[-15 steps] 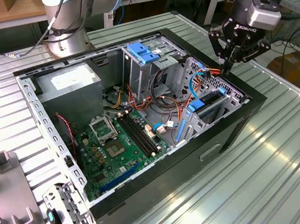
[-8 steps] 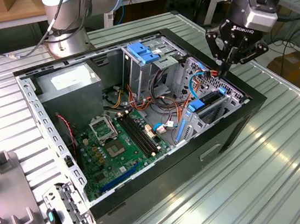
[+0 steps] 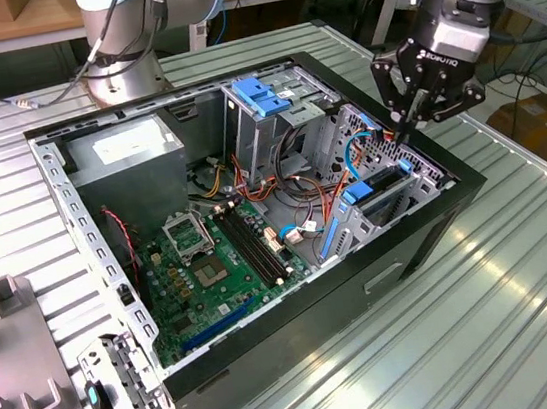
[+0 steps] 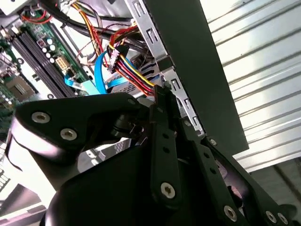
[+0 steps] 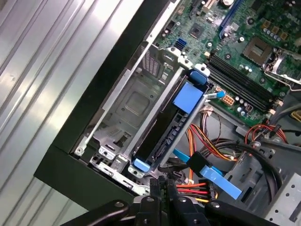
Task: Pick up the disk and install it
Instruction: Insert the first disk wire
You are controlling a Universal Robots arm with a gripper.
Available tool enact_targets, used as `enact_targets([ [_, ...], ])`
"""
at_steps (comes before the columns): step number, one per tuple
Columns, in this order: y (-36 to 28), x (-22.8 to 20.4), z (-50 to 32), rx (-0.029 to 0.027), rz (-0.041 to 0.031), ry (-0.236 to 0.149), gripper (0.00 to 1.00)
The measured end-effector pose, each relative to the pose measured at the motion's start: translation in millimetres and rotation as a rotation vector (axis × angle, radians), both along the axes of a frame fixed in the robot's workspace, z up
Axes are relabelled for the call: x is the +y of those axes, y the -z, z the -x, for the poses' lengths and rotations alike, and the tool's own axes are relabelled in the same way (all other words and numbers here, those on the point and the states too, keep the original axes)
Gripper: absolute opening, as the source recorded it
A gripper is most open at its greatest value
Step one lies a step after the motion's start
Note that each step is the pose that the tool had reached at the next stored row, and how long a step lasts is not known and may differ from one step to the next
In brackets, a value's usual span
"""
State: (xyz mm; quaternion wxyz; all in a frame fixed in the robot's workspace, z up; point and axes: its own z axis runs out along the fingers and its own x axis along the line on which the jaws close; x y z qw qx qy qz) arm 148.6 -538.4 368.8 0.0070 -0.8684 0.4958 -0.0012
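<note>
Gripper (image 3: 407,132) hangs over the PC case (image 3: 297,307) corner at the exterior view's right, tips just above the drive bay (image 3: 392,184), fingers (image 3: 412,110) drawn together to a narrow point w/ a red/yellow cable lead most likely between them. In first wrist view the fingers (image 5: 161,188) show pressed close, side by side, pointing down at the bay edge; gripper (image 5: 162,184) most likely holds the cable lead there.

Disk (image 5: 165,127) sits on edge in a bay slot, seen end-on in first wrist view: dark body, blue tabs at both ends, blue pull tab (image 5: 189,96) near the motherboard end. In exterior view the disk (image 3: 380,186) shows as a dark slab w/ blue clips inside the bay, just below the gripper tips. Whether tips touch it: can't tell. Slot beside it, toward the case wall, is bare metal.

Motherboard (image 3: 211,263) lies flat on the case floor, RAM slots (image 3: 249,248) dark, CPU socket near them. PSU (image 3: 131,153) is in the far corner at the exterior view's left. Drive cage (image 3: 272,114) w/ blue latch (image 3: 259,93) stands between the PSU and the bay. Red/yellow/black cables (image 4: 129,70) and a blue SATA cable (image 4: 101,77) run close by the gripper in second wrist view; gripper body (image 4: 141,155) is up front in that view.

Case rests on a ribbed metal table (image 3: 490,317). A bracket (image 3: 122,391) lies outside the case near its corner at the exterior view's left, beside a grey fixture (image 3: 15,349).
</note>
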Motion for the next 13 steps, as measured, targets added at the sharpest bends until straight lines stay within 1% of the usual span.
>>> enact_targets([
  [2, 0.8, 0.0, 0.0, 0.0000, -0.0001, 0.039, 0.16],
  [3, 1.4, 0.0, 0.0, -0.0001, -0.0001, 0.069, 0.16],
  [4, 1.8, 0.0, 0.0, 0.0000, 0.0000, 0.090, 0.16],
  [5, 2.3, 0.0, 0.8, 0.0000, -0.0002, 0.101, 0.16],
  [6, 2.8, -0.4, 6.9, 0.0000, -0.0001, 0.102, 0.16],
  [7, 3.8, -0.5, 11.0, 0.0000, -0.0003, 0.108, 0.16],
  [8, 4.6, -0.4, 11.0, 0.0000, -0.0001, 0.133, 0.16],
  [9, 5.6, -0.4, 11.0, 0.0000, 0.0000, 0.173, 0.16],
  [10, 6.1, -0.4, 11.0, 0.0000, 0.0001, 0.204, 0.16],
  [12, 6.7, -0.5, 11.3, 0.0000, 0.0000, 0.248, 0.16],
  [13, 6.7, -0.5, 11.3, 0.0000, 0.0000, 0.250, 0.16],
])
